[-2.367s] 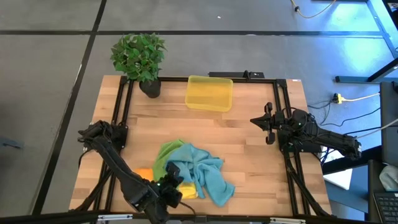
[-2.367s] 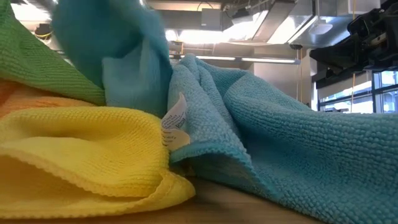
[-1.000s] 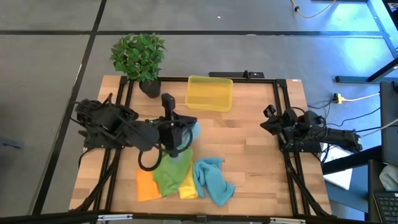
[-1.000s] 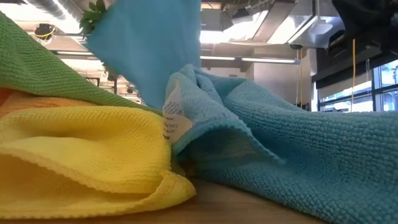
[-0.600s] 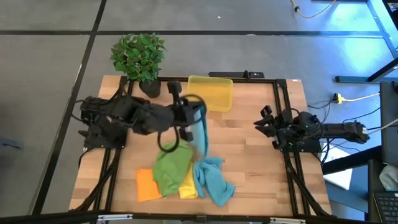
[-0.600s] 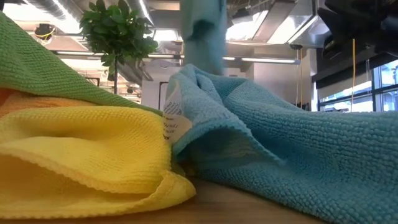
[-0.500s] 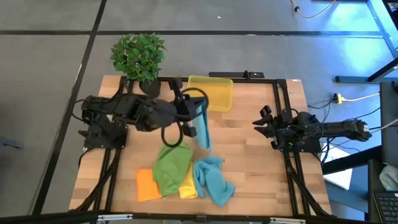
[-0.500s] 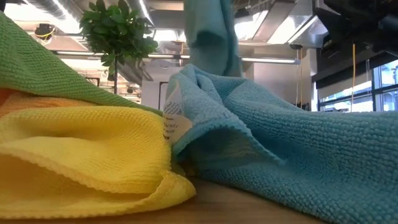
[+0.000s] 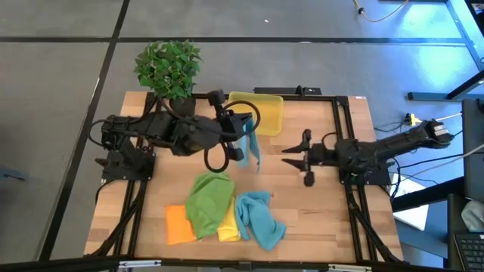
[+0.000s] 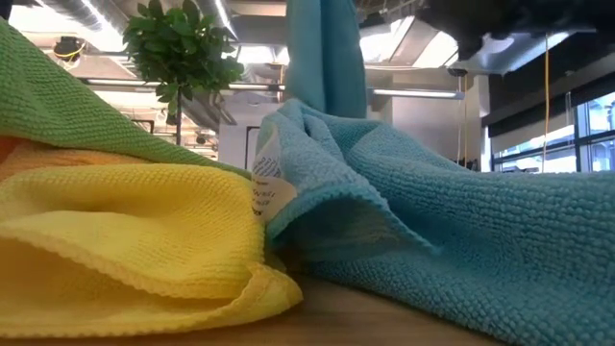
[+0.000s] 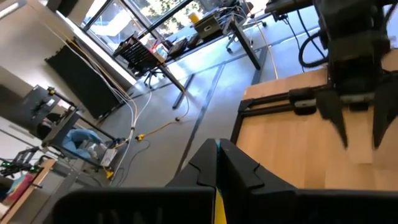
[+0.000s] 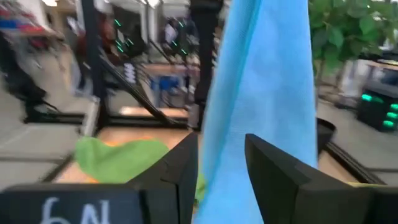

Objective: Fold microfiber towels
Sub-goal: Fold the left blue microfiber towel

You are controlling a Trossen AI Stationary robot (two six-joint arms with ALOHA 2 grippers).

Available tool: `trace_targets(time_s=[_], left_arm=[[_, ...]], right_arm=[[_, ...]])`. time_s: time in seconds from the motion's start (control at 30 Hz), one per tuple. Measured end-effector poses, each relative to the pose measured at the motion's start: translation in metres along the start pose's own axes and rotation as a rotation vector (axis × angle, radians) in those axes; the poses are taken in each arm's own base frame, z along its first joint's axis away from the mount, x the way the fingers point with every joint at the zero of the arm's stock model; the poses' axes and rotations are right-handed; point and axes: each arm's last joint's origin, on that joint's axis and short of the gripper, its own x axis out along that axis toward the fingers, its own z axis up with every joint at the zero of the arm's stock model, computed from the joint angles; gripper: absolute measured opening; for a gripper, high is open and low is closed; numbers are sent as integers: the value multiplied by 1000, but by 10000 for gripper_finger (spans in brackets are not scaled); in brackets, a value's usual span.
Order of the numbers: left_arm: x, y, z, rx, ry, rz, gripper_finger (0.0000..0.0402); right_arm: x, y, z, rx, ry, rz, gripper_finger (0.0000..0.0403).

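Two black jointed arms with looping black cables, each ending in a dark two-fingered end effector.

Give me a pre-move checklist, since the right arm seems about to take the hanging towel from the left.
1. Left gripper shut on the teal-blue towel: ok.
2. Towel hanging off the table: ok.
3. Right gripper open: ok.
4. Right gripper's fingers either side of the towel edge: not yet.
5. Green towel and the pile apart from the hanging towel: ok.
6. Yellow bin out of the path: ok.
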Motion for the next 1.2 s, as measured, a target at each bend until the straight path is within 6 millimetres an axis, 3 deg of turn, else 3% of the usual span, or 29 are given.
trace_targets(time_s=[0.4,0.63,0.87,1.0,1.2], left_arm=[[4,3,-1,-5,9,11,0],[8,8,-3,-13,21,29,0],[16,9,-6,-17,46,48,0],[19,13,-7,-22,55,61,0],[27,21,-12,-38,87,85,0]], right_arm=[[65,35,-18,-19,192,-59,134],[78,56,-15,-65,197,-135,134],[85,54,-21,-45,235,-167,137],[91,49,-31,-22,267,-197,166],[99,50,-55,-63,341,-237,246]])
